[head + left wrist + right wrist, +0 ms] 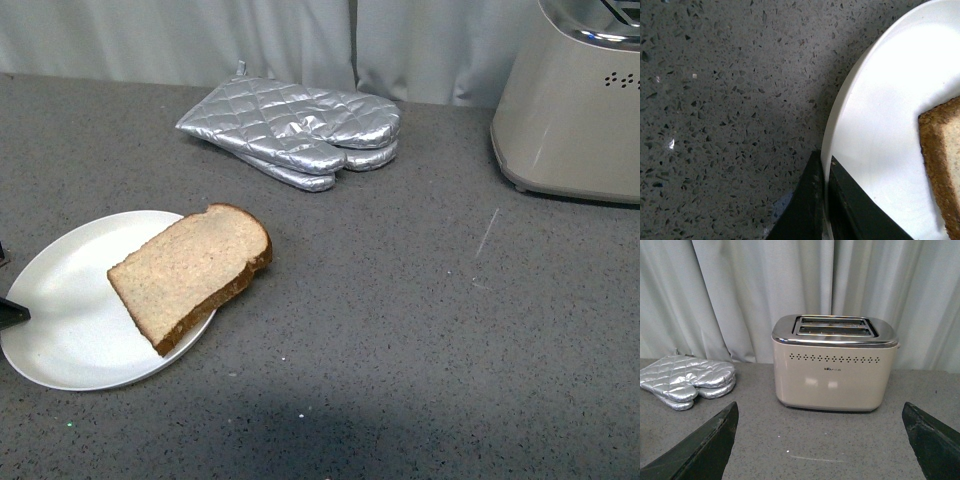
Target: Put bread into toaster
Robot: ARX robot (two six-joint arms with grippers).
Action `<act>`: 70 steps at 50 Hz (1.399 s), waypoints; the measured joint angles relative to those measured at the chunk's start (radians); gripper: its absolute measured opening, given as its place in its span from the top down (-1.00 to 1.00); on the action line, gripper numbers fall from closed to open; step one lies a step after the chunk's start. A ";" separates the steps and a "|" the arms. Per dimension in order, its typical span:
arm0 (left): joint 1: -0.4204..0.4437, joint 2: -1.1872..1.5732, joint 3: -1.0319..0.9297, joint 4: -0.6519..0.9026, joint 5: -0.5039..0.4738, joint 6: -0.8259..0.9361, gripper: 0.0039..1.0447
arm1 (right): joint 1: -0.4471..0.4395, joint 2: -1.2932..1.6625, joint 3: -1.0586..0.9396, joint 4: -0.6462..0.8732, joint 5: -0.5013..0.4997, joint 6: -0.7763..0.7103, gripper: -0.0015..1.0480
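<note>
The bread [195, 272], a light-brown slice with a darker crust, lies on the round white plate [60, 330] at the front left, overhanging its right rim. My left gripper [826, 200] is shut on the plate's rim [840, 115], its black fingers pinching the edge; only a black tip [12, 312] shows in the front view. The bread's crust [940, 160] shows in the left wrist view. The beige toaster [575, 105] stands at the back right. In the right wrist view the toaster [835, 365] faces my right gripper [822, 445], which is open, empty and well short of it.
Two silver quilted oven mitts [295, 128] lie stacked at the back centre, also seen in the right wrist view [687, 380]. A grey speckled counter [400, 330] runs under everything. Grey curtains [740, 290] hang behind the toaster.
</note>
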 joint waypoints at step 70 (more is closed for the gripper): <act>-0.602 0.025 0.234 -0.040 -0.073 -0.200 0.94 | 0.000 0.000 0.000 0.000 0.000 0.000 -0.82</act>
